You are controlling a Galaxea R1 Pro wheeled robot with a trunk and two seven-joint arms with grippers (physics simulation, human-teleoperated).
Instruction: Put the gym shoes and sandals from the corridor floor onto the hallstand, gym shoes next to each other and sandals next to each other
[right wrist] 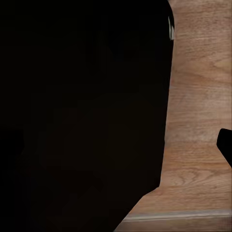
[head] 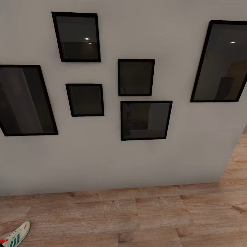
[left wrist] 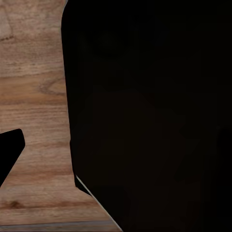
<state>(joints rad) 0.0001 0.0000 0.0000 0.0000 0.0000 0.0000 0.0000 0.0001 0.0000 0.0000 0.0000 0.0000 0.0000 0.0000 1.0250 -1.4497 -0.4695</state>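
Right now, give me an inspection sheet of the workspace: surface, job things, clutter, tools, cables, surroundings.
Surface: wood-plank corridor floor, bare along the foot of the wall.
Job's things: one gym shoe, white with green stripes and a red-orange patch, lying on the floor at the lower left edge of the head view, partly cut off.
Clutter: nothing seen.
Tools: a dark shape blocks most of each wrist view; whether the left or right tool is open or shut cannot be told.
Cables: nothing seen.
Surroundings: pale wall directly ahead carrying six black-framed pictures; the wall ends at the right, with more floor beyond.
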